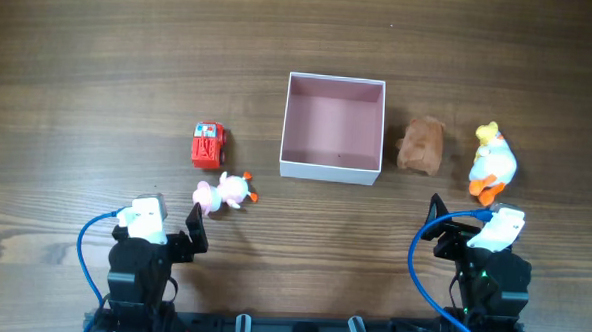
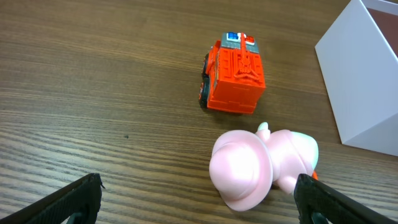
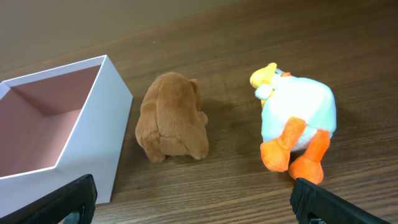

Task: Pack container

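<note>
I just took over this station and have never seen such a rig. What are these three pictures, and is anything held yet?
Two robot arms sit at a wooden table. One picture looks down from above; the other two come from a camera on each wrist. The left hand is open near a pink toy and a red truck. The right hand is open near a brown plush and a duck. The box between them is empty. Nothing is held.
</note>
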Robot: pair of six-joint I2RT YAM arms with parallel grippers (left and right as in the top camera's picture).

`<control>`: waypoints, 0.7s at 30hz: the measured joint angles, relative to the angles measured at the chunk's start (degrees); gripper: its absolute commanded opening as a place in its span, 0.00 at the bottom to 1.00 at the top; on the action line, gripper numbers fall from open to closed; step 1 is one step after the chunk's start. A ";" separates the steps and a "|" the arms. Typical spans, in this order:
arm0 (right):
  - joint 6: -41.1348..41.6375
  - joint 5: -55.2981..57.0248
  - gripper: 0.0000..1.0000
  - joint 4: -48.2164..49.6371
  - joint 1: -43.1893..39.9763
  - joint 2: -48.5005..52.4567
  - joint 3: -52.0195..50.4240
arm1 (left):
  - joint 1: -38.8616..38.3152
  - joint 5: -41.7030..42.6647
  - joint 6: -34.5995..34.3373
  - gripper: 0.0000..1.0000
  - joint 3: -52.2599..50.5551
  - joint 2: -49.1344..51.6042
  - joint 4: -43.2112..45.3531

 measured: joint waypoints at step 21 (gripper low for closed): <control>0.00 0.00 1.00 0.00 0.00 0.00 0.00 | 0.00 -0.52 3.80 1.00 0.00 0.00 0.00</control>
